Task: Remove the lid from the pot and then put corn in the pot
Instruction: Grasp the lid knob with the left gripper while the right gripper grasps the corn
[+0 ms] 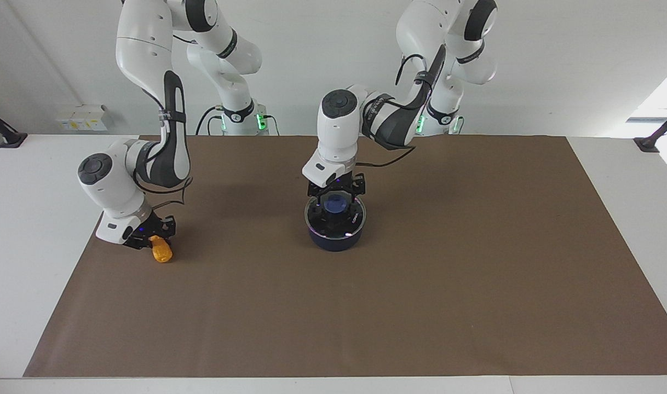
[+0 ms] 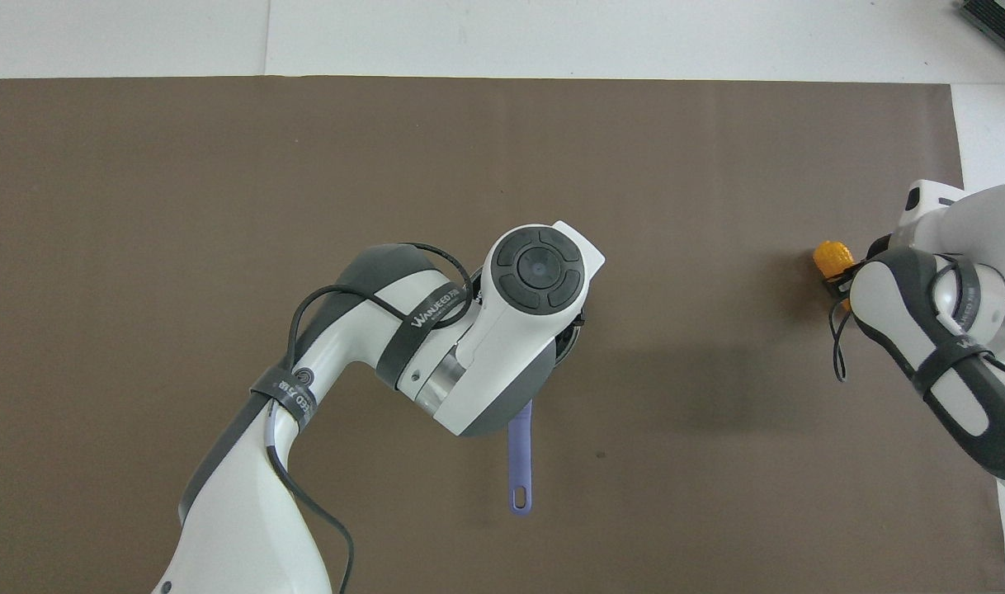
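mid-table, pot [image 1: 334, 232], handle [image 2: 520, 466] pointing toward robots

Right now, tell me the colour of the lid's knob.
Blue. The lid's knob shows best in the facing view, on the pot.

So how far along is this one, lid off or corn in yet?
Nothing is finished. The lid sits on the pot, with the left gripper down at its blue knob. The right gripper is at the corn, on the mat toward the right arm's end. Lifting the lid and potting the corn remain.
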Robot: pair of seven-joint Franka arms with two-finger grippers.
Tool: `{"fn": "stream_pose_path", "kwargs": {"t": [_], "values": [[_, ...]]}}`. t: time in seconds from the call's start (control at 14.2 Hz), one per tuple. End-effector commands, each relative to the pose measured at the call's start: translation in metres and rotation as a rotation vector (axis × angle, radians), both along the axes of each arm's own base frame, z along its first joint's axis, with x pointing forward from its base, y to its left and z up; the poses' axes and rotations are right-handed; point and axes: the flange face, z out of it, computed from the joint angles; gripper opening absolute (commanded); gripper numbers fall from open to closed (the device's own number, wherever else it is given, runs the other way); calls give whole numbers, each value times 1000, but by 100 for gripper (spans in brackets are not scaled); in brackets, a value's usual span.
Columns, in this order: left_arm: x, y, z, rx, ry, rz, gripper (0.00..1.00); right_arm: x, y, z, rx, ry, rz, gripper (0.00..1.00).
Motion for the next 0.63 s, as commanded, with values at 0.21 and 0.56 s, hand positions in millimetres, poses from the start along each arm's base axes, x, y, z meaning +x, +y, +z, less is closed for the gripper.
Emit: {"fn": "stream_pose_path", "kwargs": {"t": [0.21,0.56], "values": [[6,-3,6,6,-34,13,75,6,20,70,18,-27,-86,0],[6,-1,6,37,-51,-5,23,5,24,86,19,-40,-106,0]]}}
